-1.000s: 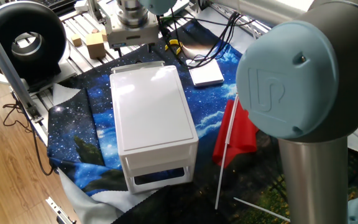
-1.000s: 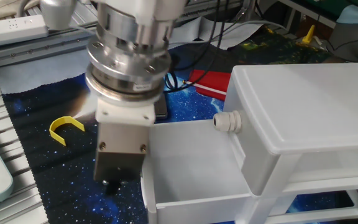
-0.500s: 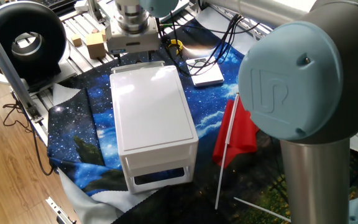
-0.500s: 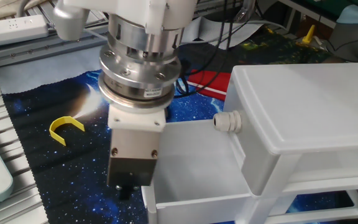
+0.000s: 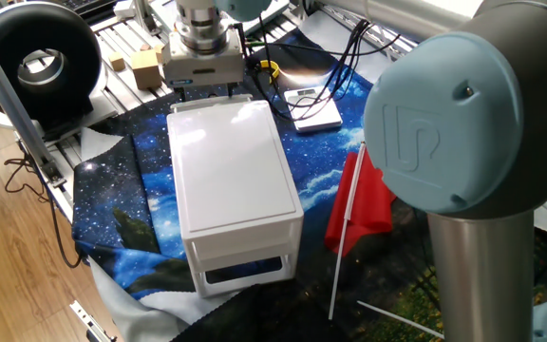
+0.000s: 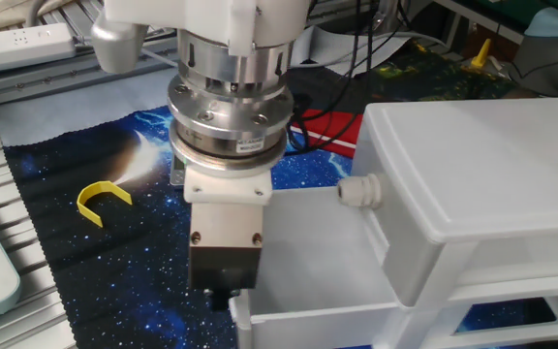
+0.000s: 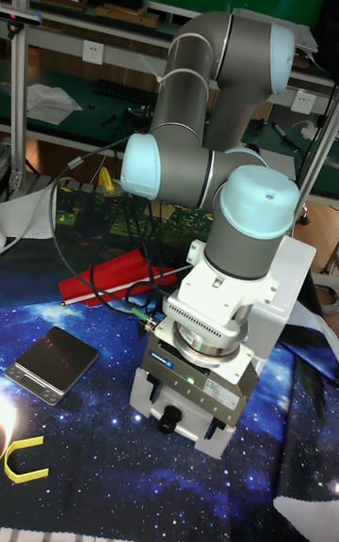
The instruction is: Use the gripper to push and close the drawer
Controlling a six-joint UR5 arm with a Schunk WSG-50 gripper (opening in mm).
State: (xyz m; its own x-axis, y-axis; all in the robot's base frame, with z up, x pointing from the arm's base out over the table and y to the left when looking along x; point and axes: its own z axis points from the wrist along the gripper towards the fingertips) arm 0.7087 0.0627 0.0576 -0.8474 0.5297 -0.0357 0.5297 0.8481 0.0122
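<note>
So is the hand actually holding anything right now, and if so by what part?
Nothing is held. The hand sits low against the front edge of the open drawer, placed to push rather than grip. Its fingertips are mostly hidden, so their state cannot be told.

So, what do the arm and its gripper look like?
The arm has dark grey tubes with rounded pale-blue joint caps. The gripper is a boxy tan-grey block with a black tip, under a ribbed silver wrist. Black cables run along it.

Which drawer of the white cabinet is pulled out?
The bottom drawer, pulled out toward the gripper. The top drawer sits shut inside the cabinet.
</note>
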